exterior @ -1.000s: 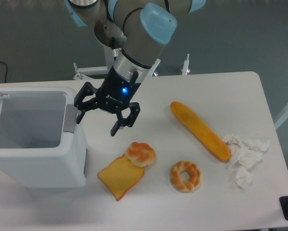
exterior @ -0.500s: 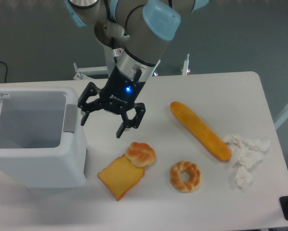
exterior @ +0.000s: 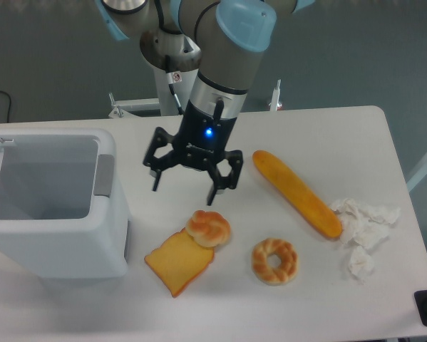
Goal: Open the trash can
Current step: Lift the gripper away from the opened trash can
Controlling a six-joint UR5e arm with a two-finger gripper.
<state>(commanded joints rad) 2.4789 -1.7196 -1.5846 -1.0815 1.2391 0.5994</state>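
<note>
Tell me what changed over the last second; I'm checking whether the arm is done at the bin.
The hand moved right, away from the trash can, toward the middle of the table, and turned a little. It stayed open and empty, taking hold of nothing. The trash can stayed open, and the baguette, bun, toast, donut and crumpled paper did not move.

- desk (exterior: 327,299): white, carries all the items
- baguette (exterior: 296,192): long, orange, lies diagonal, just right of the gripper (exterior: 188,182)
- small bun (exterior: 208,228): twisted, directly below the gripper, rests on the toast's upper corner
- toast slice (exterior: 177,262): yellow-orange, flat, below the gripper, slightly left
- donut (exterior: 274,261): ring-shaped, glazed, below and right of the gripper
- crumpled tissue (exterior: 363,235): white, far right of the gripper, touching the baguette's lower end
</note>
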